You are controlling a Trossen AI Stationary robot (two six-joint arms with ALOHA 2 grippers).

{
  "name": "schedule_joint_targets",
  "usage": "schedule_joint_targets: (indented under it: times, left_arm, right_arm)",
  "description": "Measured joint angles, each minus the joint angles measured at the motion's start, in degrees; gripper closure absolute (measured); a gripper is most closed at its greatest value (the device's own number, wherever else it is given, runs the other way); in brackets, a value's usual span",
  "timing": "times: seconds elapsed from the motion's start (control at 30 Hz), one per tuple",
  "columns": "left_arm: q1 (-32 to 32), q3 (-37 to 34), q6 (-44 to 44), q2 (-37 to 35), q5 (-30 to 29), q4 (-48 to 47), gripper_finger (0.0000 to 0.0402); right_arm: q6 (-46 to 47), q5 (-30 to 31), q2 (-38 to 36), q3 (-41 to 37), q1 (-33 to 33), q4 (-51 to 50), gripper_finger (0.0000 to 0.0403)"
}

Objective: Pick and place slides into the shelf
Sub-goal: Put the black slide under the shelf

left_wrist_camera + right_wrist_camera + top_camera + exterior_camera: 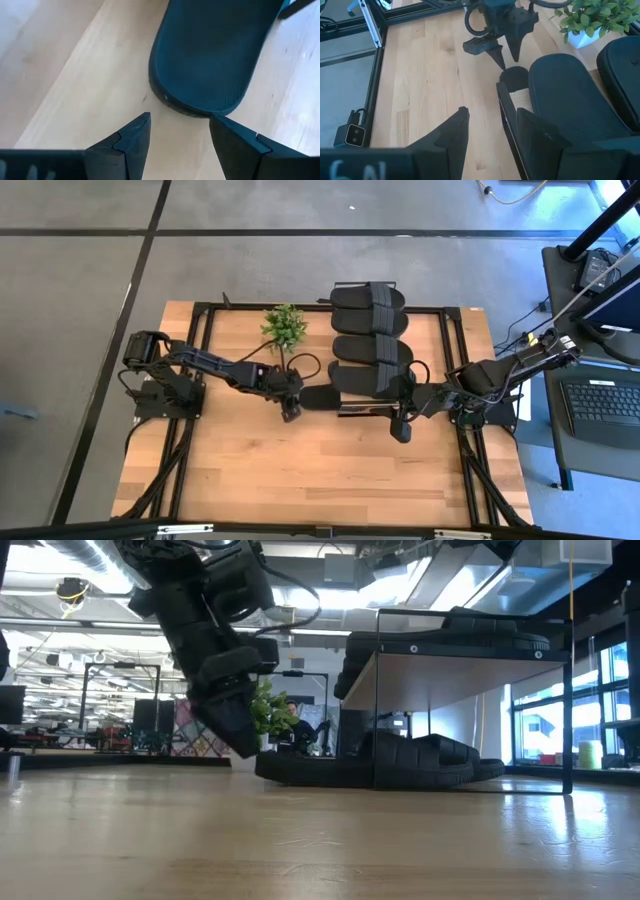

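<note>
While one slide point(207, 55) lies on the table with its heel poking out from under the shelf point(442, 340), the left gripper point(291, 413) hangs spread-fingered and empty just beside it, apparently lined up to grasp, as the right gripper point(401, 430), parted and holding nothing, waits at the shelf's near edge.

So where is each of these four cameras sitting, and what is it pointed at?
High: overhead, straight down; both arms, shelf, slides.
Low: table height, looking across; left arm, shelf, room behind.
Left wrist: on the left arm; open left gripper before a slide's end.
Right wrist: on the right arm; right gripper open.
Shared: the plant in high and right wrist.
</note>
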Motion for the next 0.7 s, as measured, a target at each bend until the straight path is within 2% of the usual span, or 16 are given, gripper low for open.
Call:
schedule_joint_targets:
  times: [0.37, 0.7]
  left_arm:
    - [1.3, 0.0, 1.6, 4.1, -0.2, 6.3, 0.0207]
    - [1.5, -0.2, 1.6, 6.1, 0.1, 18.4, 0.0207]
  right_arm:
    - [0.2, 0.0, 0.0, 0.0, 0.0, -0.3, 0.0236]
    - [0.2, 0.0, 0.0, 0.0, 0.0, -0.7, 0.0236]
